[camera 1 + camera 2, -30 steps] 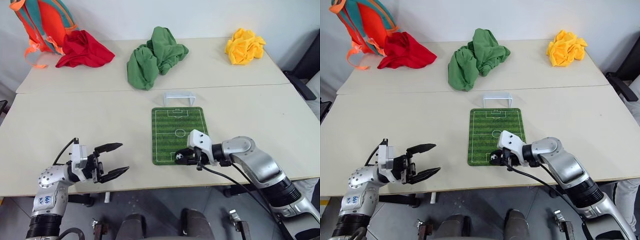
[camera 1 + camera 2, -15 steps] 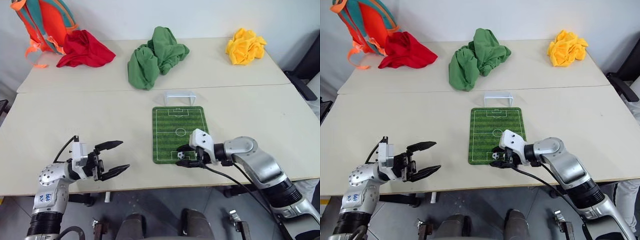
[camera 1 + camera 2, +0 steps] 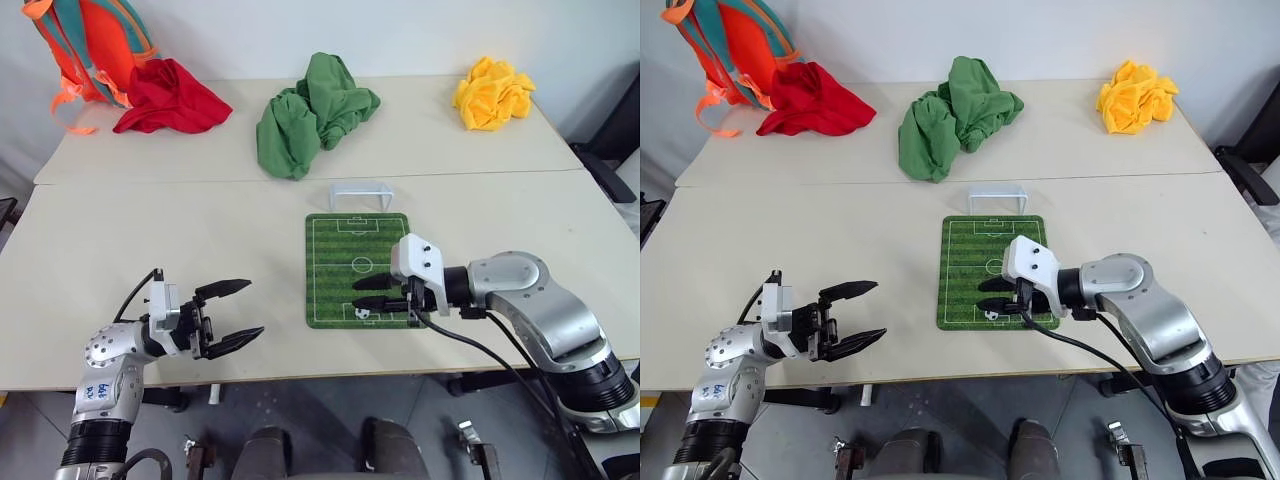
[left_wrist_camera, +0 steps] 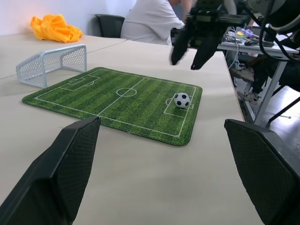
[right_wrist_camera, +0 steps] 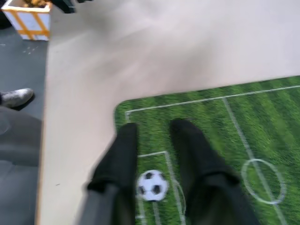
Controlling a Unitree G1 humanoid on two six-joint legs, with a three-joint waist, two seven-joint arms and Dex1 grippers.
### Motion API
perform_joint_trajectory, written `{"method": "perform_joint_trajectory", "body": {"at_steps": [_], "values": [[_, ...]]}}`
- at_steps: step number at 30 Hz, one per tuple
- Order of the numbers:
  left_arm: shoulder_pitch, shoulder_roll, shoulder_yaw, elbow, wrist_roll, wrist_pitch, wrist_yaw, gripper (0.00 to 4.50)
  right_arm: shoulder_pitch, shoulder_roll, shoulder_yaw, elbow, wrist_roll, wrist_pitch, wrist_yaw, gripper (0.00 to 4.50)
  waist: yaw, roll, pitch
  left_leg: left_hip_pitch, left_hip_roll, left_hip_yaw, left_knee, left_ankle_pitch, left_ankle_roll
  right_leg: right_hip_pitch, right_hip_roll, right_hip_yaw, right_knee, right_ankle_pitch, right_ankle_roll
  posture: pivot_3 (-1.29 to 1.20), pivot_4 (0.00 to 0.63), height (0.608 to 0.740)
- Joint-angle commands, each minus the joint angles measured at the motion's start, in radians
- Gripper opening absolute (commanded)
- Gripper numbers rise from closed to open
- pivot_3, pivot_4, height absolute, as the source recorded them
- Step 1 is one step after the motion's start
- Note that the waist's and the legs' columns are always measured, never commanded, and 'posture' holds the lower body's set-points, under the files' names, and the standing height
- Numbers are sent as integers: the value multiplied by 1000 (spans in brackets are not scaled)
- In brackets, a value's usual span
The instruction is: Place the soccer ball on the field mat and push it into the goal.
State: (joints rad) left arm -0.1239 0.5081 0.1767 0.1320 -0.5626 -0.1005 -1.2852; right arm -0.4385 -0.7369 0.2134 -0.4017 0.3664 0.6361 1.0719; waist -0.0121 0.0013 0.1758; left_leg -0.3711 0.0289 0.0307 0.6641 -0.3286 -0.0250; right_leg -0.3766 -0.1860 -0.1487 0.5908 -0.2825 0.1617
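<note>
The soccer ball (image 3: 364,311) lay free on the field mat (image 3: 340,250), in the small box at the mat's near end, directly beneath my right gripper (image 3: 366,292). That gripper hung just above it, fingers nearly together with a narrow gap, gripping nothing. The goal (image 3: 360,194) stood well beyond my right gripper, at the mat's far end. My left gripper (image 3: 234,313) hovered wide open and empty, far to the ball's left.

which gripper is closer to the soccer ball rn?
Right. The right gripper hangs just above the soccer ball, which lies free on the field mat. The left gripper is well off the mat's left side, open.
</note>
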Motion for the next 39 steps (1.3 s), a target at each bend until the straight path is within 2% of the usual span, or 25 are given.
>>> {"method": "perform_joint_trajectory", "body": {"at_steps": [1,10,16,22,28,36,39], "values": [[-8,2,9,-2,-11,-15,-17,4500,30,-22,-11,-57,17,7,2,15,8,0,0,0,0,0,0,0,0,0,0,0,0,0,0,0,150,740],[19,4,9,-33,-12,-6,-13,4500,77,23,59,31,-29,-52,-8,15,10,0,0,0,0,1,0,0,0,0,0,1,0,0,0,0,150,740],[36,24,22,-56,-18,9,-6,4500,29,78,91,230,-100,-169,-3,15,9,0,0,0,0,1,1,0,0,0,0,1,0,0,0,0,150,740],[10,26,22,-36,-10,4,-1,4500,-137,97,9,452,-171,-300,-66,15,8,0,0,1,0,3,2,0,0,0,0,2,0,0,-1,0,150,740],[-44,6,10,16,7,-20,0,4500,-305,100,-124,575,-169,-317,-159,15,9,0,0,0,1,3,1,0,0,-2,1,2,0,0,-1,0,150,740],[-95,-13,1,80,22,-49,-6,4500,-211,56,-196,476,-152,-275,-152,15,9,0,0,0,1,5,0,-2,1,-2,1,2,-1,0,0,0,150,740],[-113,-13,9,112,27,-59,-7,4500,-141,4,-239,441,-128,-268,-120,15,10,0,0,0,1,5,0,-2,1,-2,1,2,-1,0,0,0,150,740]]}}
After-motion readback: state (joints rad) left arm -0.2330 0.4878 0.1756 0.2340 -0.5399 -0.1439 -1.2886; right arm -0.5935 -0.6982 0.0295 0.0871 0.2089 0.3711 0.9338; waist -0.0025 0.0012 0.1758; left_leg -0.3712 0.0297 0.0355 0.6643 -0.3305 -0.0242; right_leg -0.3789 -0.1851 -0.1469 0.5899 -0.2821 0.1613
